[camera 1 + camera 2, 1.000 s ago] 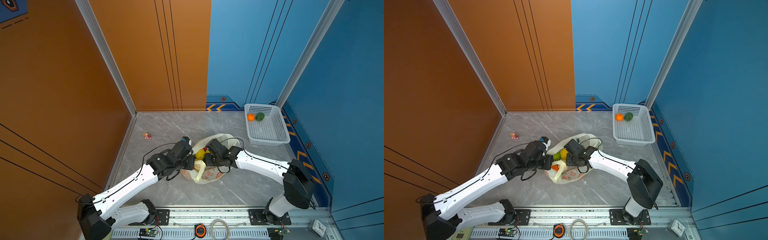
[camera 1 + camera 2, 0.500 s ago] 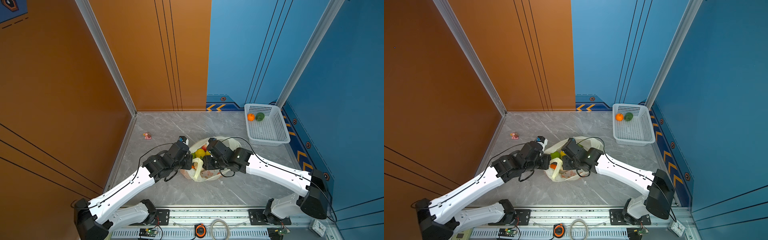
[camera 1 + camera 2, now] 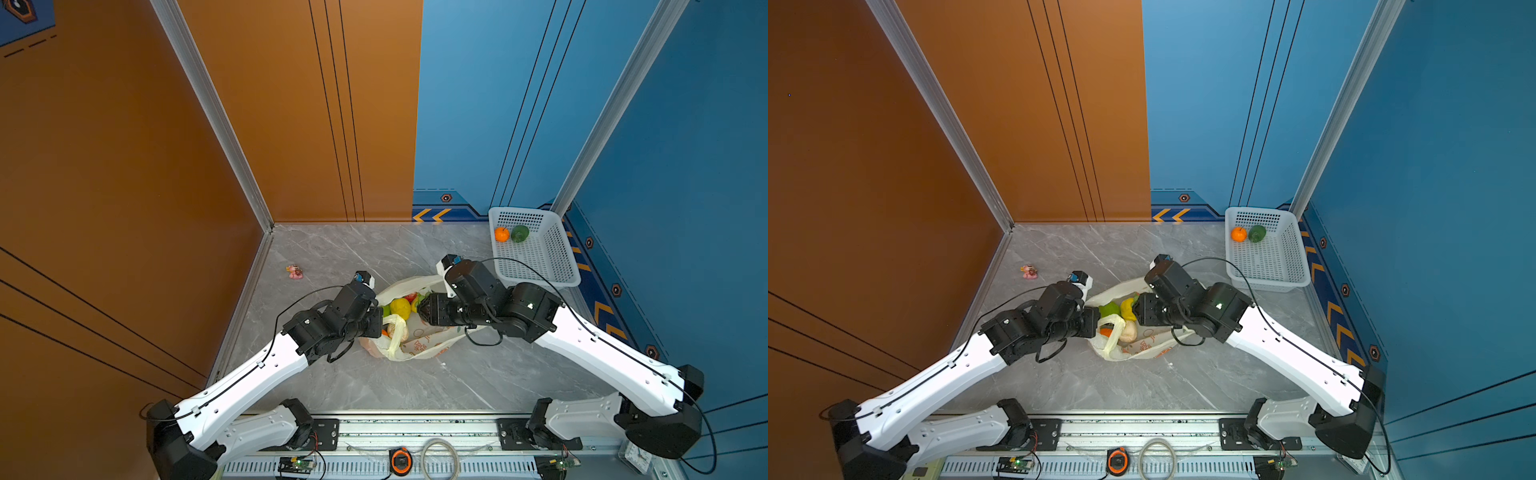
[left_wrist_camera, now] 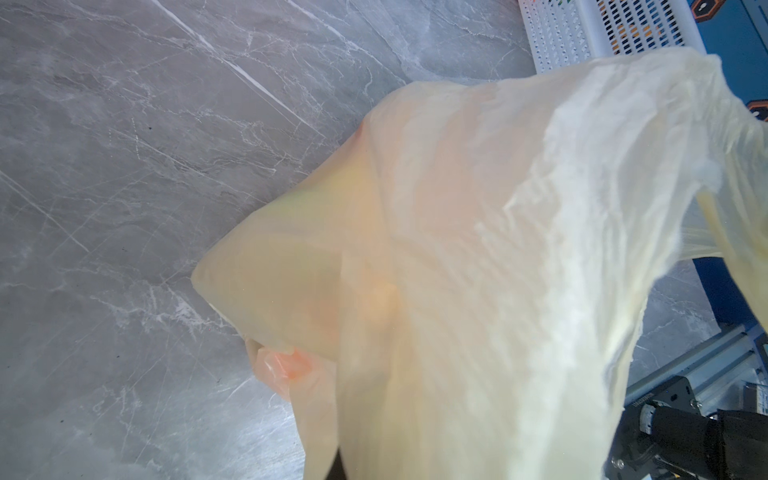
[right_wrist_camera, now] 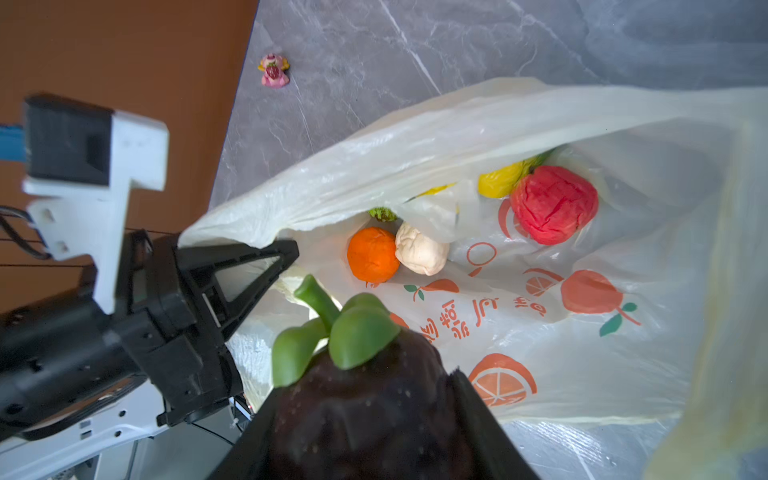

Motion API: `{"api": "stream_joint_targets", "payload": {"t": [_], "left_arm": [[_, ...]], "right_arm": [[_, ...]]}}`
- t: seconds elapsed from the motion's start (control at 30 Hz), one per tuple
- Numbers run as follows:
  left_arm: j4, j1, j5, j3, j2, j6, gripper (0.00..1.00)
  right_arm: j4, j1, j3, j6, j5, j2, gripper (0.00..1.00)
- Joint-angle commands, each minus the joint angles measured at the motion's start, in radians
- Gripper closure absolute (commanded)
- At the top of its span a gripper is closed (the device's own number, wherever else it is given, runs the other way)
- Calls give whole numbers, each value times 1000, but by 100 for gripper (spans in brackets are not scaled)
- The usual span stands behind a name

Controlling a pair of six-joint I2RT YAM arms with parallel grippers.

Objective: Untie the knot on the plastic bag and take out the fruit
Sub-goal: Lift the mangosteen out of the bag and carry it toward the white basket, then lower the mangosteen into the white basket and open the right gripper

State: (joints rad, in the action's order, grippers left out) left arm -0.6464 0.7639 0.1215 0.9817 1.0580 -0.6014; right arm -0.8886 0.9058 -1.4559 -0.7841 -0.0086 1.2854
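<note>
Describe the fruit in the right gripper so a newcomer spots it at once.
Start at the plastic bag lying open in the middle of the table. At its mouth the right gripper is shut on the dark fruit. It alone is dark brown with a green leafy cap, unlike the orange fruit, cream fruit and red fruit in the bag.
</note>
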Motion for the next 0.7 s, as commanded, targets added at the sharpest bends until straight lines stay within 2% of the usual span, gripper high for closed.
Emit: {"api": "stream_joint_targets", "payload": {"t": [0.0,0.17,0.33,0.5,0.67], "left_arm": [[2,-7,-29,-12,-15,10,100],[-3,0,-58,-8,-15,5,100],[-17,4,-83,-2,-17,18,100],[-40,10,-71,3,-13,1,100],[-76,19,-30,16,-8,-20,100]], "right_arm": [[-73,-137,-37,39,-42,-41,72],[-73,-471,-81,131,-165,-34,72],[-48,-753,-108,210,-179,46,73],[35,-915,-136,265,-151,199,74],[136,-1003,-161,298,-85,379,74]]}}
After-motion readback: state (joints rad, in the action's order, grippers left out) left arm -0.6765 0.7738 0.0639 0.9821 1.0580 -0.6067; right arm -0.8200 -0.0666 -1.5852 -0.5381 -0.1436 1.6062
